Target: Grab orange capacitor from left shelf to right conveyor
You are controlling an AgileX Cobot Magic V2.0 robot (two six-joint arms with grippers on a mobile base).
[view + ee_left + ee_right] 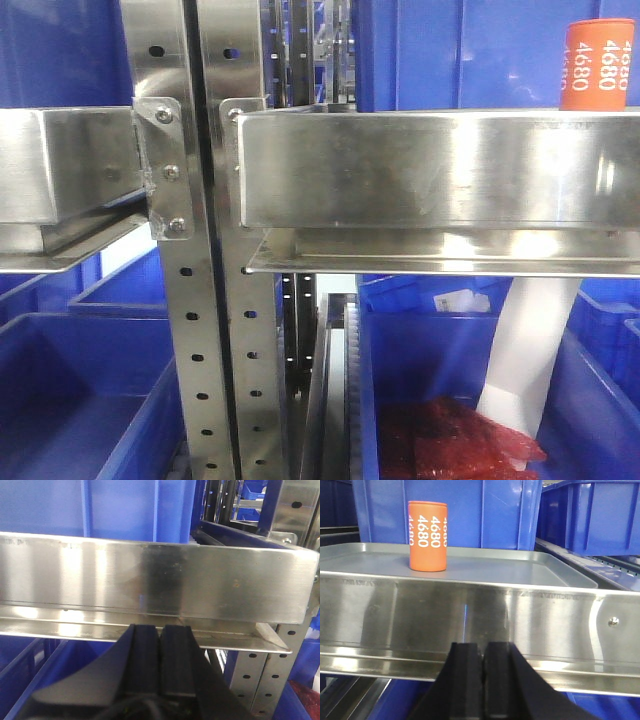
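Observation:
The orange capacitor (427, 535) with white "4680" print stands upright on the steel shelf's tray (485, 570), at its front left in the right wrist view. It also shows at the top right of the front view (598, 64). My right gripper (483, 647) is shut and empty, low in front of the tray's front wall, below and to the right of the capacitor. My left gripper (160, 630) is shut and empty, just under the front ledge of the steel shelf (150, 585). The conveyor is out of view.
Perforated steel posts (195, 330) stand left of centre in the front view. Blue bins (450, 510) stand behind the tray and below the shelf (90, 400). Red plastic bags (450, 440) lie in the lower right bin, with a white strip (530, 350) above them.

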